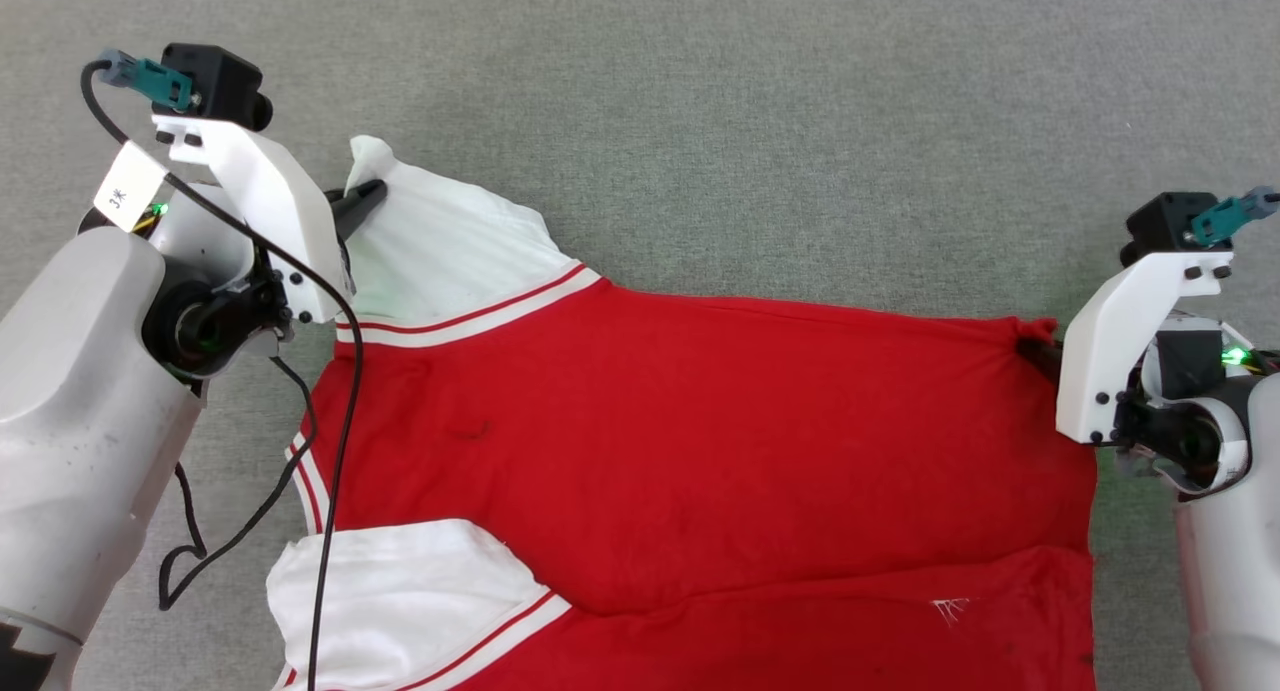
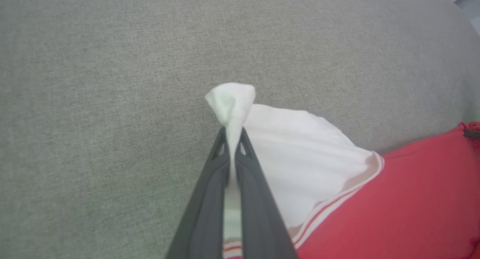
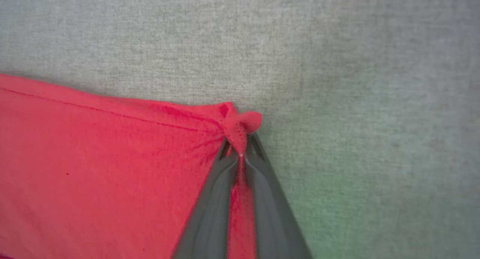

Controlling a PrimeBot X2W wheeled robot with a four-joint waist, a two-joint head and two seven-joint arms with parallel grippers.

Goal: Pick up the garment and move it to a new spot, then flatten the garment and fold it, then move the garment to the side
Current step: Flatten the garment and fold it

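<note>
The garment, a red jersey with white sleeves and striped trim, lies spread plain side up on the grey surface. My left gripper is shut on the tip of the far white sleeve. In the left wrist view, a tuft of white cloth pokes out past the gripper. My right gripper is shut on the red hem corner at the far right. The right wrist view has the gripper pinching a bunched red corner. A second white sleeve lies near the bottom edge.
Grey fabric surface stretches beyond the garment on the far side and to both sides. A black cable from my left arm hangs across the garment's left edge.
</note>
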